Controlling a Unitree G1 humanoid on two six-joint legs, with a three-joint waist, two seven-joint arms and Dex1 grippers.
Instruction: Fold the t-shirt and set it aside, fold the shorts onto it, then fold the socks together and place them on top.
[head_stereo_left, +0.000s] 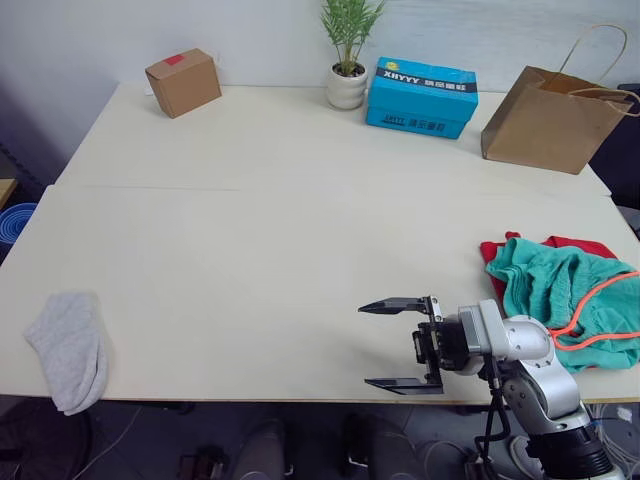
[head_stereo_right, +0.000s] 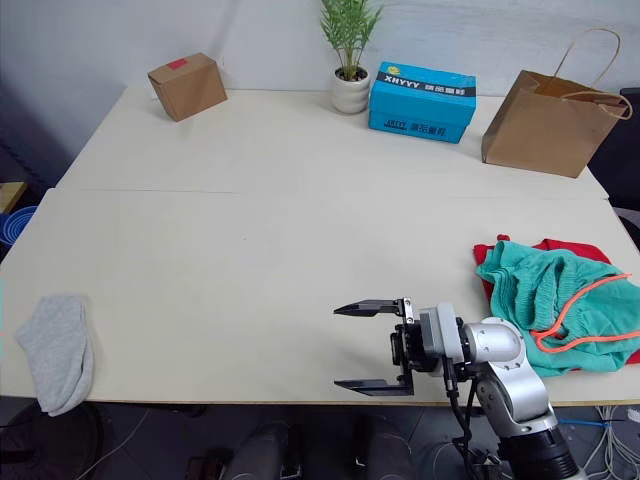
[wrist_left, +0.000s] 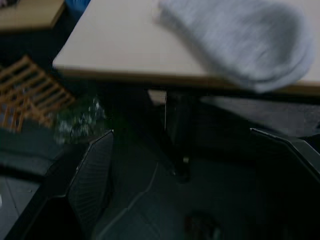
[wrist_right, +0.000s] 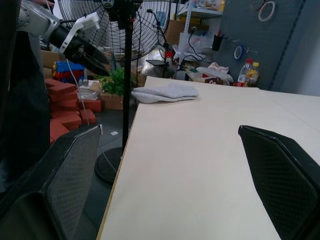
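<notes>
Grey knit socks (head_stereo_left: 68, 350) lay at the table's (head_stereo_left: 250, 230) near left edge, soft and light; I judged a cuff pinch best. Both my right gripper (head_stereo_left: 402, 345) and left gripper (wrist_left: 180, 165) were spread, empty.

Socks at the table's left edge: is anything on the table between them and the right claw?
Nothing visible. Bare tabletop lies between the open right claw and the grey socks. The teal shorts, piled on the red t-shirt, lie on the claw's far side.
</notes>
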